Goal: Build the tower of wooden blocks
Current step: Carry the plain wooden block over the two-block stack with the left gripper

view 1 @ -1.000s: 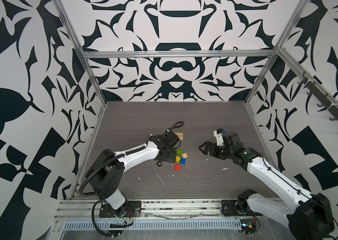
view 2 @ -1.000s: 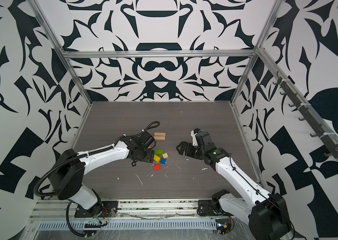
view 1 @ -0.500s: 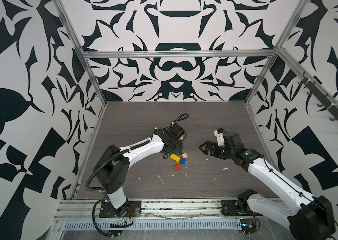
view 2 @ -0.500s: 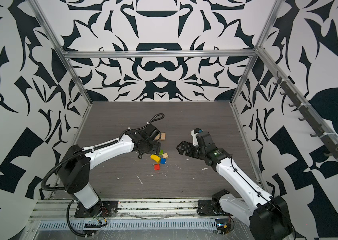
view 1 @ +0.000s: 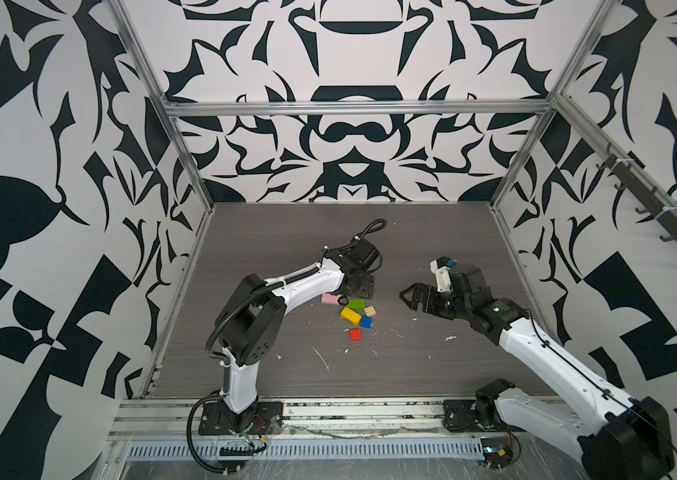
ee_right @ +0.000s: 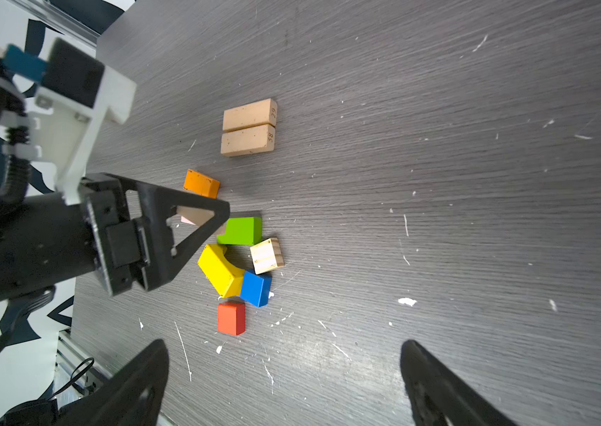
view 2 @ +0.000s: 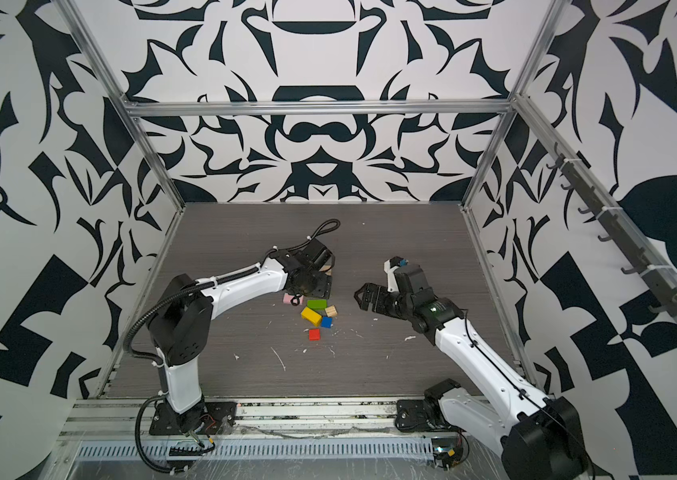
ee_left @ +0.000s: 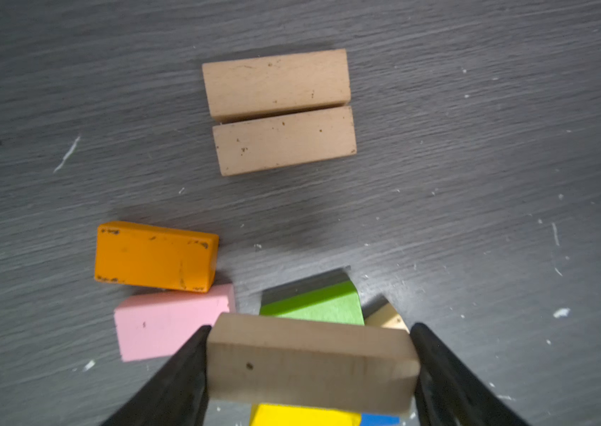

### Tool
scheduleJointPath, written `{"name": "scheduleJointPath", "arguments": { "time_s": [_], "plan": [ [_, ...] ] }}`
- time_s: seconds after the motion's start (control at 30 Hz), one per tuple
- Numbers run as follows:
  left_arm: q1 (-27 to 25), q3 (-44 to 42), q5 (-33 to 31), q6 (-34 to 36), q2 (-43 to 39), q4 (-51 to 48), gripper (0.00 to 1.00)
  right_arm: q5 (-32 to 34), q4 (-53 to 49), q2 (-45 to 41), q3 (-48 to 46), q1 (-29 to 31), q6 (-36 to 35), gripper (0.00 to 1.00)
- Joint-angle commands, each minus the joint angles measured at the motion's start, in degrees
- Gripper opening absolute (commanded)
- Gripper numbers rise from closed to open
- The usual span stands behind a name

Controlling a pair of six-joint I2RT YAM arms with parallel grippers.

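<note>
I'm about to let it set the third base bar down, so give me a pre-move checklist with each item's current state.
1. The left gripper clamps the held tan bar at both ends: ok.
2. The two laid tan bars lie flush, side by side: ok.
3. Bare table beside them, short of the orange block: ok.
4. The right gripper is open, empty, off to the side: ok.
5. Held bar's height above table: cannot tell.

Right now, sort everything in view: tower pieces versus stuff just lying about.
Job: bar in left gripper; two laid bars; orange, pink, green, yellow, blue, red blocks; cube.
Lying about: white scraps on table; hook rail.
</note>
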Motion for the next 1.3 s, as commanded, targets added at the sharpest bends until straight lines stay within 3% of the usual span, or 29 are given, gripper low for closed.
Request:
{"name": "scheduleJointPath", "arguments": {
  "time_s": [0.0, 0.23, 1.27],
  "plan": [
    [0.32, 1.88, -2.23, -0.87, 2.02, 0.50, 0.48, 0.93, -0.08, -1.29, -0.01, 0.20, -0.90, 1.00],
    [0.64, 4.70, -5.09, -2.49, 6.24, -0.03, 0.48, 0.92, -0.68, -1.33, 0.24, 0.20, -1.01, 1.00],
    [1.65, 8.83, -4.98, -6.74, 12.72, -0.77, 0.48, 0.76, -1.40, -0.77, 1.04, 0.20, -1.75, 1.00]
  ]
}}
